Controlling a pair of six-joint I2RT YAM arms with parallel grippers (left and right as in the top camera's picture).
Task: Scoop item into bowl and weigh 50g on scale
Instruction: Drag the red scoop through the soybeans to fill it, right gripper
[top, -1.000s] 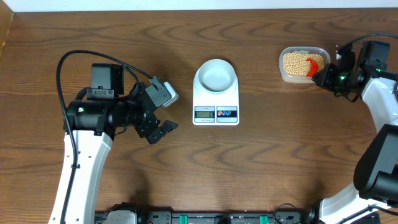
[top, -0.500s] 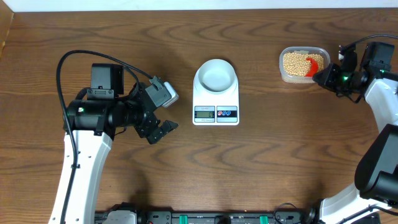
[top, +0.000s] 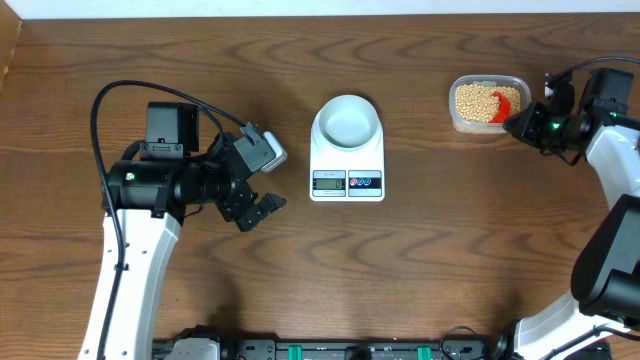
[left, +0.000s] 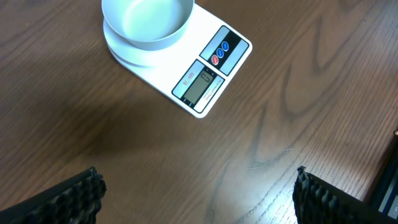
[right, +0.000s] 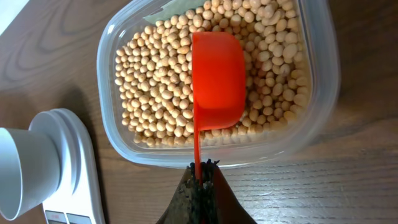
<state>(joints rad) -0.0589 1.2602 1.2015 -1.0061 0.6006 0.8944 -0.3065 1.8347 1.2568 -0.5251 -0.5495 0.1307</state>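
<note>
Left fingers (left: 71, 191): spread wide, gripping nothing, held over bare tabletop (left: 298, 87) to the left of the scale.
Right fingers (right: 186, 198): pinching the thin handle of the orange-red scoop (right: 216, 81) at the tub's rim.
Scoop: head lies on the beans inside the tub.
Beans (right: 152, 87): loose heap in the clear plastic tub (top: 455, 118), far right of the tabletop, well apart from the scale.
Bowl (top: 347, 120): white, upright, seated on the scale's platform.
Scale (top: 347, 183): flat at the tabletop's centre; display reading too small to tell.

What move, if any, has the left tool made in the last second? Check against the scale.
No. The left tool sits where it was, left of the scale, same gap.
</note>
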